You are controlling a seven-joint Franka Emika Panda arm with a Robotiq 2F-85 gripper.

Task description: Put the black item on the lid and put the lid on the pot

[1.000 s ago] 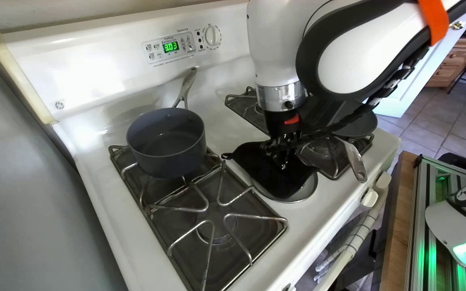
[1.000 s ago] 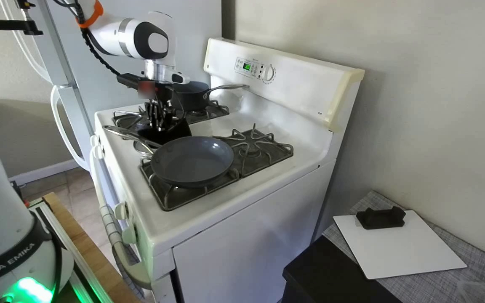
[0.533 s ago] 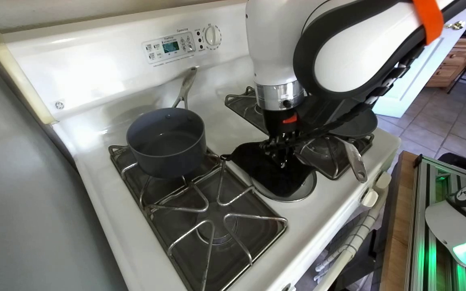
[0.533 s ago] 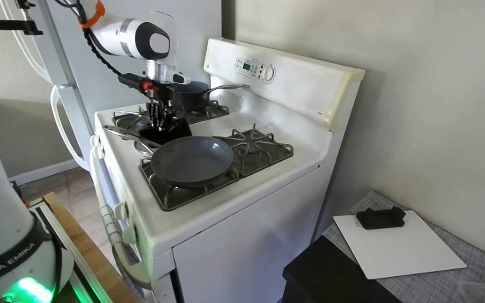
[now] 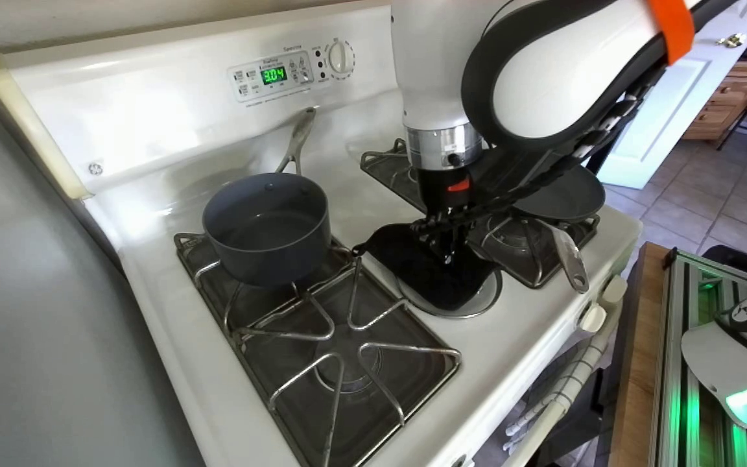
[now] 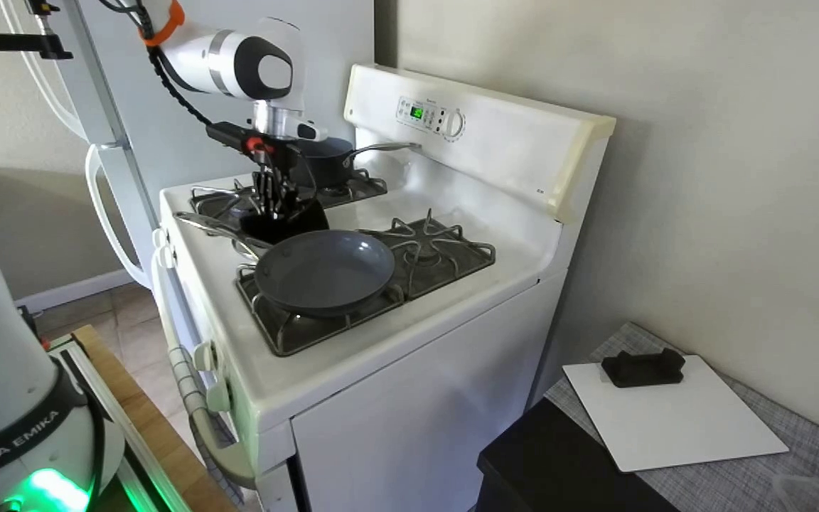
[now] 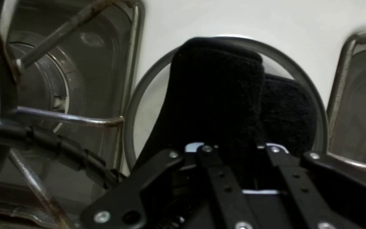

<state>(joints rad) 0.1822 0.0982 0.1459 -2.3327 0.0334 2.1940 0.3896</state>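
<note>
Pincer (image 7: 235,147) was partly closed, gripping the black pad (image 7: 214,95); glass lid (image 7: 145,109) was beneath pincer; pot (image 5: 276,263) stood to one side, shallow pan (image 6: 324,274) opposite.

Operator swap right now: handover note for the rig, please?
Gripper: shut on the squarish black cloth pad; anything gripped beneath is hidden.
Things: pad drapes over the round metal-rimmed clear glass lid, between the burner grates; can't tell if lid is lifted. Deep round dark grey pot stands uncovered on a rear grate.
Done: pad on lid.
Left: lid onto pot.
</note>
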